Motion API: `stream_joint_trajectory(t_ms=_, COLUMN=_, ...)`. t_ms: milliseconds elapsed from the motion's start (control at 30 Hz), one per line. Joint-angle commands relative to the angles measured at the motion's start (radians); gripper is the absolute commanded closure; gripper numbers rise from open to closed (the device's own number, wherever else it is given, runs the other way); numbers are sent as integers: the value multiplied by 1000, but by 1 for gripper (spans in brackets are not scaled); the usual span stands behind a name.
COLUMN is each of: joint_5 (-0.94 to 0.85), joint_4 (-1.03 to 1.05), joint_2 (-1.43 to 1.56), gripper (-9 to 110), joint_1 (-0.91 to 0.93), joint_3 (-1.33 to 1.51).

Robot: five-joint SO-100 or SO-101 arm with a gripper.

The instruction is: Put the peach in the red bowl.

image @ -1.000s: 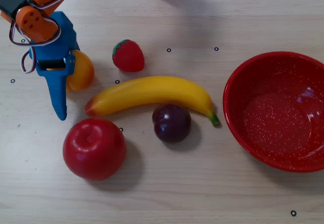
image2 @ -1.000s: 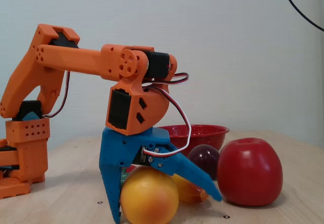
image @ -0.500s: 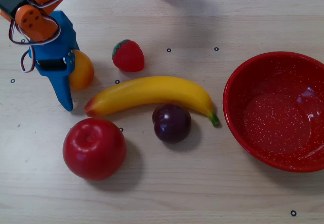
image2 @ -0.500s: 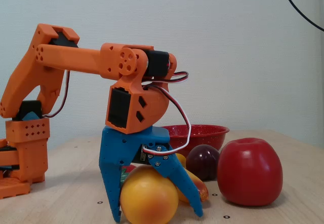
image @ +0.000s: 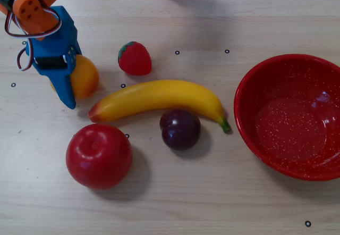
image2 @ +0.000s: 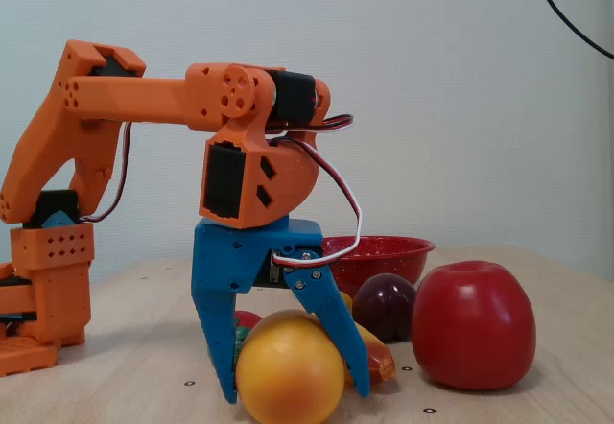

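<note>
The pincer [image2: 293, 390] on the orange arm [image2: 134, 103] is clamped around the peach [image2: 290, 366], w/ one blue finger on each side of the fruit in the fixed view. In the overhead view the pincer [image: 71, 89] sits near the desk's upper left corner, blue fingers covering the peach's [image: 85, 77] left part. From the side, the peach's underside looks about level w/ the desk [image2: 125, 357]; can't tell if it's touching or just clear of it.

The red bowl [image: 249, 118] is at the desk's right edge in the overhead view, upright, white-speckled inside, well apart from the peach. In the fixed view its rim [image2: 384, 248] and part of its outer side show, behind the fruit.

Other fruit lies between the two. The strawberry [image: 134, 58] is right of the peach, and the banana [image: 159, 98] curves across mid-desk below it. The plum [image: 180, 129] touches or nearly touches the banana's lower side. The red apple [image: 99, 156] is below the peach, towards the desk's lower left. In the fixed view the apple [image2: 473, 324] stands right of the pincer, the plum [image2: 386, 305] partly behind it.
</note>
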Motion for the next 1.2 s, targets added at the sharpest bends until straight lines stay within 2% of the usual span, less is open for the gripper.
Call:
stream_joint_trajectory(t_ms=0, joint_5=-25, joint_4=5, joint_2=72, gripper=79, joint_1=-3, joint_3=-18)
stream_joint_trajectory(t_ms=67, joint_5=-25, joint_4=11, joint_2=75, gripper=85, joint_1=-2, joint_3=-17)
stream_joint_trajectory(t_ms=133, joint_5=-12, joint_4=21, joint_2=77, gripper=101, joint_1=-2, joint_3=-17)
stream_joint_trajectory(t_ms=733, joint_5=-258, joint_4=175, joint_2=364, gripper=101, joint_1=40, joint_3=-206)
stream_joint_trajectory(t_ms=1167, joint_5=-517, joint_4=195, joint_2=640, gripper=101, joint_1=255, joint_3=-325)
